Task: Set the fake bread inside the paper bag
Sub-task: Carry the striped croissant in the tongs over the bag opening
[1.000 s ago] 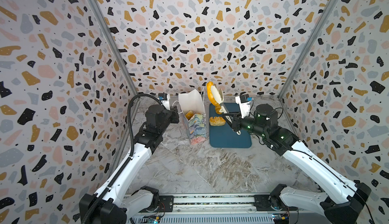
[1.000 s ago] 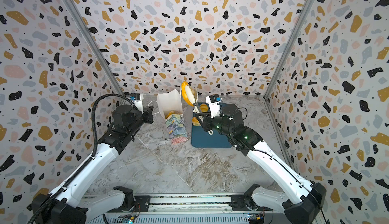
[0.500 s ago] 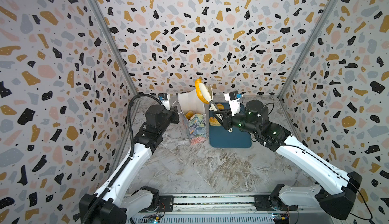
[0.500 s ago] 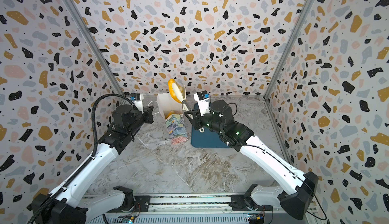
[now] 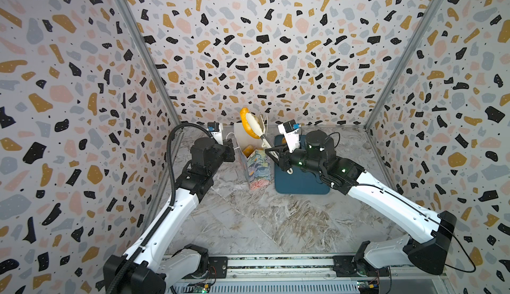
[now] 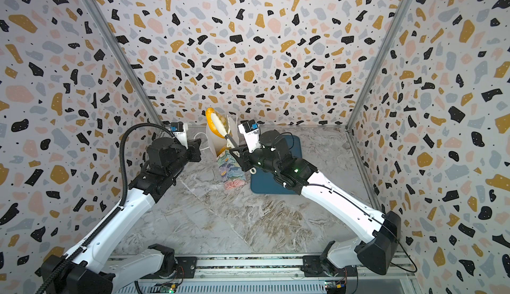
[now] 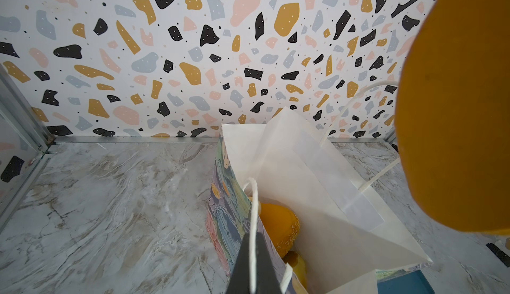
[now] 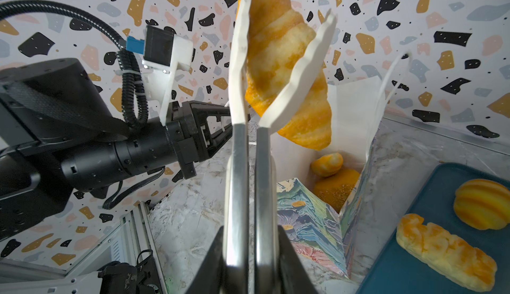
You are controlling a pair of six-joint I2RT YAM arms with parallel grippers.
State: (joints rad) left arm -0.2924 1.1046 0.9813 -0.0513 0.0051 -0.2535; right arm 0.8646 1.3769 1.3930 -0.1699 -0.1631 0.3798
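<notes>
Right claw squeezes the tongs, ridged bread pinched in their tips just above the open paper bag, mid-far counter; left claw nipped shut on its cord handle

Bright even light, wide-angle edge distortion

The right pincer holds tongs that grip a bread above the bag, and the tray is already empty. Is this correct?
Not fully. The tray is not empty: the right wrist view shows two breads on it, a ridged roll and a long loaf. The rest stands: the right pincer holds tongs that grip a bread above the bag.
</notes>
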